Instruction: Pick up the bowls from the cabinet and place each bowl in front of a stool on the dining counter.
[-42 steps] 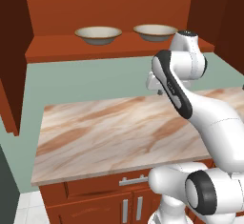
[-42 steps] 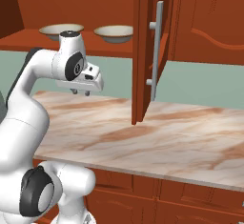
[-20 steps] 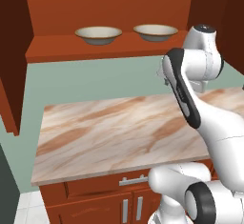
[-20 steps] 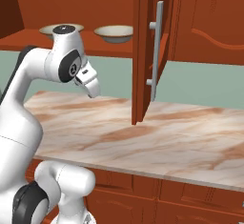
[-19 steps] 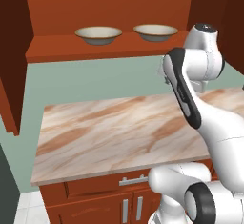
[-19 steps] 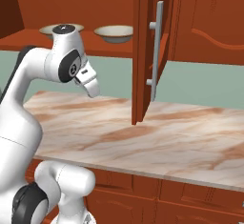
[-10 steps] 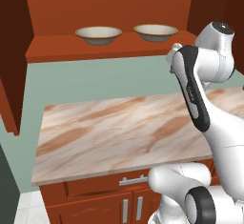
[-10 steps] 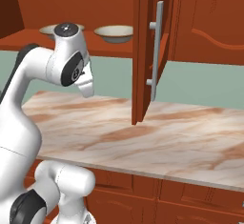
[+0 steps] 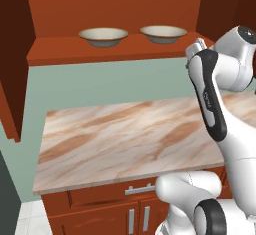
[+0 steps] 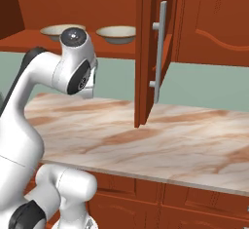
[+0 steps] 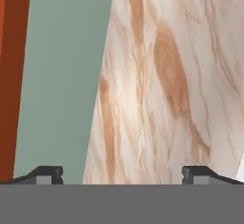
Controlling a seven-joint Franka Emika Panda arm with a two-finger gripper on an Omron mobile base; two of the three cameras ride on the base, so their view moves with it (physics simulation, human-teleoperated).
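Observation:
Two cream bowls sit side by side on the shelf of the open reddish-brown cabinet [image 9: 100, 53]: the left bowl [image 9: 103, 35] [image 10: 58, 30] and the right bowl [image 9: 163, 33] [image 10: 116, 33]. My arm stands raised in front of the shelf, near the right bowl and below its level. In the hand view my gripper [image 11: 122, 174] is open, its fingertips [image 11: 46, 174] wide apart with nothing between them, and it points down at the marble counter and green wall. The stool and the dining counter are out of view.
A marble counter [image 9: 125, 134] [image 10: 170, 140] runs under the cabinet, against a green wall [image 9: 110, 86]. An open cabinet door [image 10: 146, 52] with a silver handle [image 10: 161, 52] juts out just right of the bowls. Another open door [image 9: 10, 69] hangs at the left. Drawers sit below the counter.
My arm has swung rightward and upward in the left base view, and the hand has tilted up toward the wall. The bowls have not moved.

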